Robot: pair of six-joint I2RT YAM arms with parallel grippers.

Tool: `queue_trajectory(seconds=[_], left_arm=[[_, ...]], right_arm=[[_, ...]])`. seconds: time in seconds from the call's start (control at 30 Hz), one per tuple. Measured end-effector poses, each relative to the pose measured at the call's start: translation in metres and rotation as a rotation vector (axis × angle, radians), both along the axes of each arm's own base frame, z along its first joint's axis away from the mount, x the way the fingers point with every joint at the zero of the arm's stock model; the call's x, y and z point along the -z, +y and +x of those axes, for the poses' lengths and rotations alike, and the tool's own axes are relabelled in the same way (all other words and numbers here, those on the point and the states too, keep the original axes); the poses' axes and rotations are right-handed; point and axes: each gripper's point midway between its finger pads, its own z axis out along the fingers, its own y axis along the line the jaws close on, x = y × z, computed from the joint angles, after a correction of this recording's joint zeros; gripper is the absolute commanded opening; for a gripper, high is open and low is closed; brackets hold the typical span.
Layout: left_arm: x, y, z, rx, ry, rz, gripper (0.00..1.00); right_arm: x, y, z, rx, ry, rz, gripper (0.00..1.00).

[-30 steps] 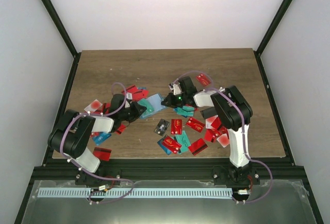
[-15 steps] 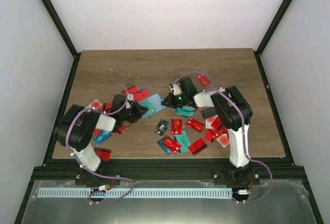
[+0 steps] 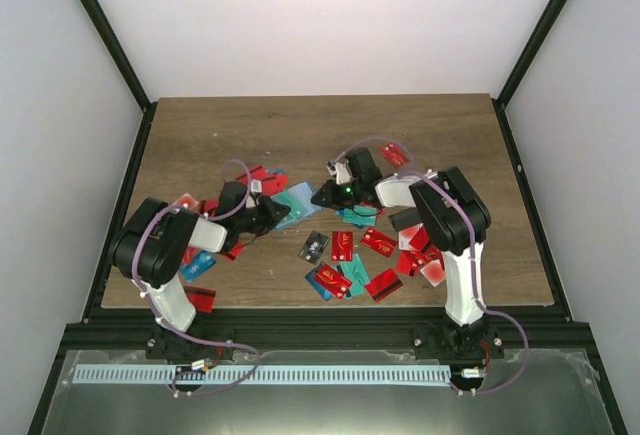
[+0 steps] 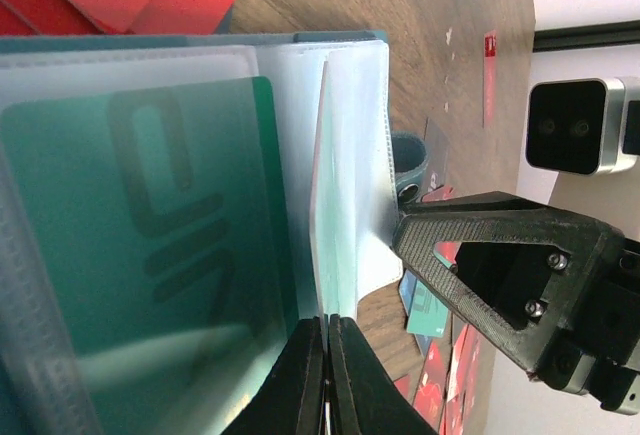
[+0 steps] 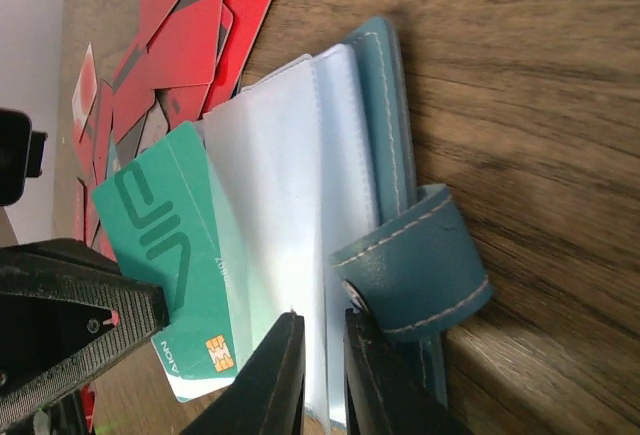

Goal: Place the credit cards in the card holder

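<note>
The teal card holder lies open on the table between my two grippers, its clear sleeves fanned out. My left gripper is shut on one thin clear sleeve, its jaws pressed together. A teal card sits in the sleeve beside it. My right gripper is slightly open around a few sleeves at the holder's other edge, next to the teal clasp strap. The teal card with a gold chip sticks partly out of a sleeve. Red credit cards lie scattered around.
Several red, teal and black cards lie in a heap right of the holder, under my right arm. More red cards lie left of it and behind it. One red card lies farther back. Black frame posts border the table.
My left arm's elbow has swung forward and to the right. Both grippers stay at the card holder, the left still closed, the right opening slightly.
</note>
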Motion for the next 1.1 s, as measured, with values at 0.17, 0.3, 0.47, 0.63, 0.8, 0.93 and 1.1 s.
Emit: queue_trajectory(seconds=[0.17,0.3,0.47,0.63,0.8,0.93,1.1], left_arm=[[-0.003,-0.004,0.004,0.024,-0.018,0.005,0.04],[-0.004,-0.005,0.005,0.038,-0.026,0.018,0.04],[-0.001,-0.007,0.007,0.055,-0.028,0.026,0.04],[0.001,-0.010,0.007,0.077,-0.025,0.026,0.04],[0.001,-0.012,0.008,0.094,-0.023,0.029,0.04],[0.003,-0.013,0.009,0.103,-0.019,0.035,0.04],[0.005,-0.015,0.011,0.110,-0.014,0.033,0.04]], right_arm=[[-0.005,-0.002,-0.001,-0.012,0.007,-0.036,0.23],[-0.011,-0.006,0.006,0.000,-0.006,-0.088,0.26],[-0.024,-0.008,0.025,0.030,-0.064,-0.148,0.22],[-0.031,-0.003,0.050,0.039,-0.129,-0.177,0.16],[-0.001,-0.004,0.051,0.024,-0.099,-0.217,0.11],[0.002,-0.002,0.051,0.012,-0.101,-0.210,0.09],[0.004,-0.002,0.050,0.006,-0.106,-0.208,0.07]])
